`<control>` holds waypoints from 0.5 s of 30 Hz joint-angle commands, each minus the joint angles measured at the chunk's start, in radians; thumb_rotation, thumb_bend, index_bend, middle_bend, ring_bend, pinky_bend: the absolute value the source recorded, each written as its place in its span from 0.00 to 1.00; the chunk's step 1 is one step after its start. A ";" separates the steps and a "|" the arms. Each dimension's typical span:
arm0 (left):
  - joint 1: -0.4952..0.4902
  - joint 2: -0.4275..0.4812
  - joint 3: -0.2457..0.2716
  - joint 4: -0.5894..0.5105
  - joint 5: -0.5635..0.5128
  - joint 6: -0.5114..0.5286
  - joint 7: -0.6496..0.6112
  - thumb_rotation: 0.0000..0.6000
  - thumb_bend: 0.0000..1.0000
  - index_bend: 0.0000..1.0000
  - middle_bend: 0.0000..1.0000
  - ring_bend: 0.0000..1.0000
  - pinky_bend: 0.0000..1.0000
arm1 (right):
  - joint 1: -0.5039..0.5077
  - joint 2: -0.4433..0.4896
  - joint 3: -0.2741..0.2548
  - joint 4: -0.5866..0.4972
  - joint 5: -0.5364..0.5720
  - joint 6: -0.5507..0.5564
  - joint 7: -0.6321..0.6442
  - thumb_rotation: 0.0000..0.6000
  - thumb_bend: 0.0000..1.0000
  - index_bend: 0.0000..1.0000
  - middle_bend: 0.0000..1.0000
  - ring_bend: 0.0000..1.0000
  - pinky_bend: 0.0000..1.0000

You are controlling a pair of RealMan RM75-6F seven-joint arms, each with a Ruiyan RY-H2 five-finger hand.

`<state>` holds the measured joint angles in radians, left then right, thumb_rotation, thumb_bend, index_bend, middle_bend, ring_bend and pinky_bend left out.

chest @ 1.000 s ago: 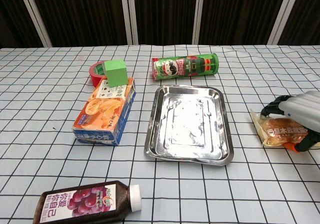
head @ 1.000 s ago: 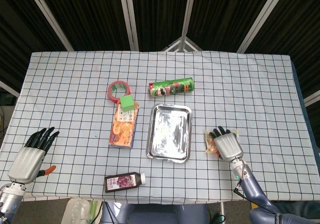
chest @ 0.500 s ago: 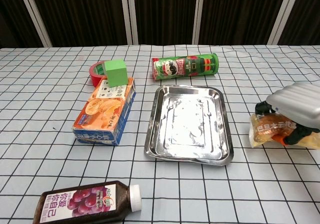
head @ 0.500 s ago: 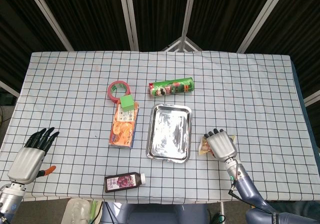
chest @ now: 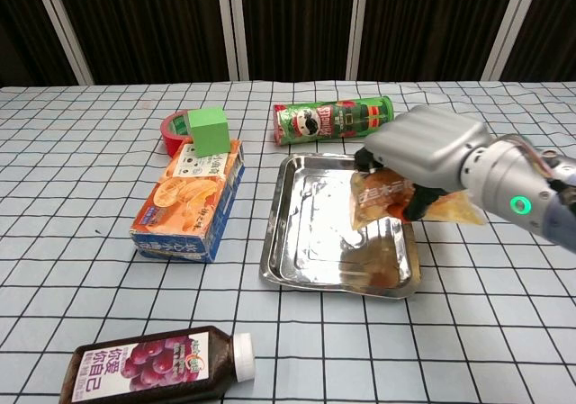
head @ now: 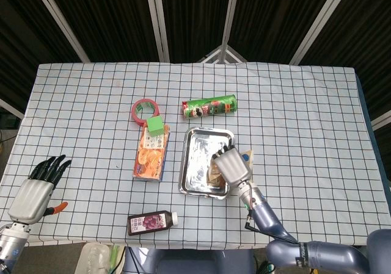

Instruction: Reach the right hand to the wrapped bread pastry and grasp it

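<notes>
My right hand (head: 230,164) (chest: 430,149) grips the wrapped bread pastry (chest: 385,196), a clear packet with an orange-brown bun and white print. Hand and pastry hang above the right side of the metal tray (chest: 315,202) (head: 197,158). In the head view the hand covers most of the pastry (head: 215,175); only a sliver and a corner of wrapper show. My left hand (head: 38,188) rests at the table's front left, fingers spread and holding nothing.
A green chip can (head: 209,108) lies behind the tray. An orange juice carton (head: 151,155) with a green cube (head: 156,125) on it and a red tape roll (head: 145,110) sit to the left. A dark juice bottle (head: 151,222) lies near the front edge.
The right hand lifted the pastry off the cloth and carried it left, from right of the tray to above the tray's right side. The left hand stayed put.
</notes>
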<state>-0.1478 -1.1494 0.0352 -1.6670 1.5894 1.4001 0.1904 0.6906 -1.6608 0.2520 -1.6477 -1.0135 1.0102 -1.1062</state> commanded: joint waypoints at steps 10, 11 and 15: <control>-0.003 0.009 0.001 0.006 0.004 0.000 -0.025 1.00 0.08 0.00 0.00 0.00 0.09 | 0.137 -0.178 0.013 0.094 0.156 0.085 -0.127 1.00 0.45 0.00 0.10 0.07 0.35; -0.003 0.009 0.001 0.006 0.004 0.000 -0.025 1.00 0.08 0.00 0.00 0.00 0.09 | 0.137 -0.180 0.011 0.087 0.166 0.095 -0.135 1.00 0.44 0.00 0.05 0.03 0.31; -0.005 0.006 0.002 0.007 0.006 -0.003 -0.021 1.00 0.08 0.00 0.00 0.00 0.09 | 0.136 -0.165 0.004 0.019 0.207 0.170 -0.186 1.00 0.34 0.00 0.00 0.00 0.21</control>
<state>-0.1522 -1.1429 0.0366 -1.6602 1.5949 1.3973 0.1689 0.8268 -1.8337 0.2625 -1.5929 -0.8253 1.1440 -1.2656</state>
